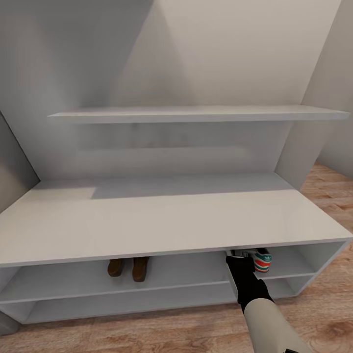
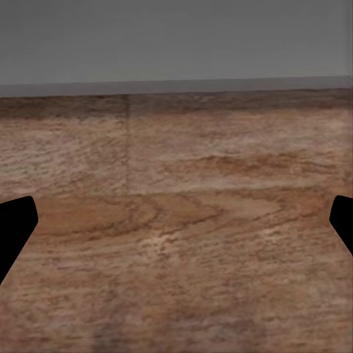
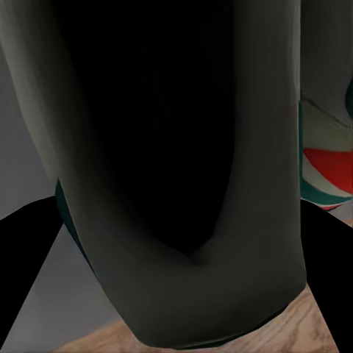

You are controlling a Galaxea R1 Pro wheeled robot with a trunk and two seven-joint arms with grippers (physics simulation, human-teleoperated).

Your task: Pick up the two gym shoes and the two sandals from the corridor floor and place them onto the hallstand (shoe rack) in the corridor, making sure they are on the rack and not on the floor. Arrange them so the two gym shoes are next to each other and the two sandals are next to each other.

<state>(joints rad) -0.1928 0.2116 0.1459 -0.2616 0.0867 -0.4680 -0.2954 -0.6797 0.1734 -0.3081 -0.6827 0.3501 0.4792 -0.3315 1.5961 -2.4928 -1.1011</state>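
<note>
Gym shoe (image 1: 262, 261) on hallstand (image 1: 162, 225) shelf, right tool (image 1: 241, 255) touching it

Two sandals (image 1: 128, 267) and two visible gym shoes (image 1: 262, 260) sit on one hallstand (image 1: 162, 220).

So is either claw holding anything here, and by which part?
The right claw reaches into the hallstand's upper shelf at a gym shoe, its fingers on either side of the shoe's outside. The left claw is open over bare floor.

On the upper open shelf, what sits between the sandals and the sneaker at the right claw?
Nothing: in the head view, bare shelf separates the sandals from the sneaker.
</note>
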